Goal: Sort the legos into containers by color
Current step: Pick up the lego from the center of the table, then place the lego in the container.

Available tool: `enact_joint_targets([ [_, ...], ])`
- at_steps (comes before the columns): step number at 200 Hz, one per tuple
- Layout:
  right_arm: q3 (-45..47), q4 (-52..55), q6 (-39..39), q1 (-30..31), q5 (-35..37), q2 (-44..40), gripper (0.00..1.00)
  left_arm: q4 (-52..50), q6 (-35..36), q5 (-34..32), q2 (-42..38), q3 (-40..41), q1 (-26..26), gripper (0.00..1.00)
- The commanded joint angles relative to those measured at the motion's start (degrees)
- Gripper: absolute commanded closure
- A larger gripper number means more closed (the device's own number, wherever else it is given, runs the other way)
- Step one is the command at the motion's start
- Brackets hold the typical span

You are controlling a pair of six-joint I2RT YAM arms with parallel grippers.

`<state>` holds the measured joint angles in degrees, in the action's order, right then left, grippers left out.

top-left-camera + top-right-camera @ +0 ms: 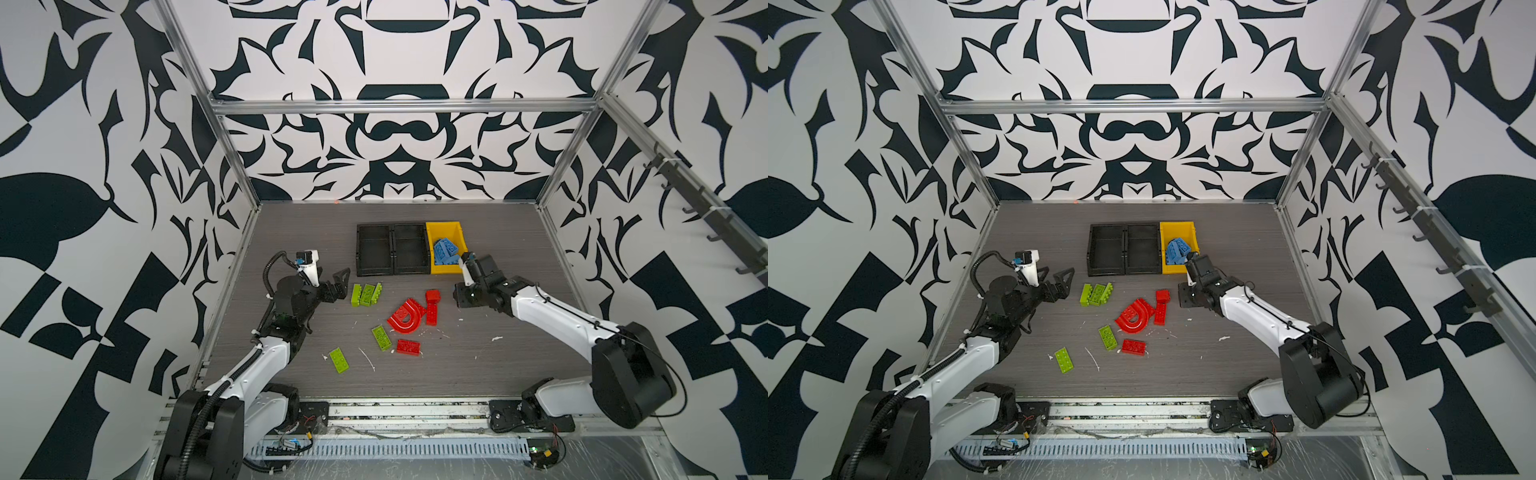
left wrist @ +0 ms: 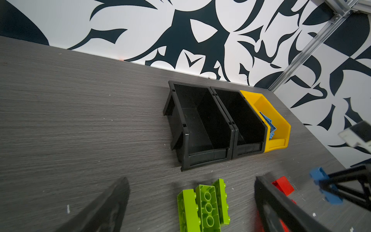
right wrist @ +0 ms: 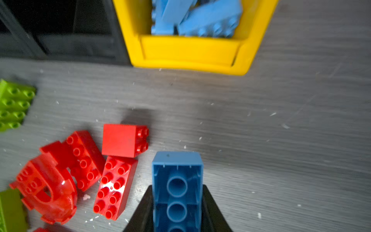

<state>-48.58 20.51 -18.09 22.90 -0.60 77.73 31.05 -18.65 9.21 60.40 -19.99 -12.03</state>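
The right gripper (image 3: pixel 176 193) is pinching a blue brick (image 3: pixel 176 170) underside-up. The yellow bin (image 3: pixel 190 50) just ahead is holding blue pieces (image 3: pixel 196 18), so it is likely the destination. The left gripper (image 1: pixel 337 284) is hanging spread wide, with green bricks (image 2: pixel 202 204) just ahead.

Colour rundown for you: table (image 1: pixel 507 232) is grey wood-grain, dotted with white flecks (image 1: pixel 368 359). Walls (image 1: pixel 399 145) carry a black-on-white swirling leaf print; frame rails (image 1: pixel 399 107) are silver. You have two black bins (image 1: pixel 374 249) and one yellow bin (image 1: pixel 444 230). Blue bricks (image 1: pixel 445 251) sit in the yellow; one more blue brick (image 3: pixel 176 176) shows in the right wrist view. Loose on the table you'll see lime-green bricks (image 1: pixel 366 294), red bricks (image 1: pixel 432 312) and a glossy red arch (image 1: pixel 405 320). Arms (image 1: pixel 552 320) are white with black joints.
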Motion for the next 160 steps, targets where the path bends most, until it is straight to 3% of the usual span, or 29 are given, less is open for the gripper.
enact_joint_targets([
  [1, -5.8, 0.8, 4.3, -2.7, -1.4, -1.8, 0.69, 1.2, -0.3, 0.0, 0.1, 1.0, -0.1, 0.0],
  [61, -18.0, -5.4, 7.6, -6.8, -5.9, 11.1, 0.7, 2.2, -0.7, 0.3, 0.9, 1.2, -0.1, 0.01],
  [97, -27.2, -2.9, 10.1, -6.9, -5.2, 19.0, 0.69, 1.7, -0.2, -0.4, -0.3, 1.5, -0.1, 0.01],
  [160, -34.7, -1.3, 11.7, -7.2, -4.5, 27.5, 0.68, 1.4, 0.0, -0.6, -0.3, 1.4, -0.1, 0.01],
])
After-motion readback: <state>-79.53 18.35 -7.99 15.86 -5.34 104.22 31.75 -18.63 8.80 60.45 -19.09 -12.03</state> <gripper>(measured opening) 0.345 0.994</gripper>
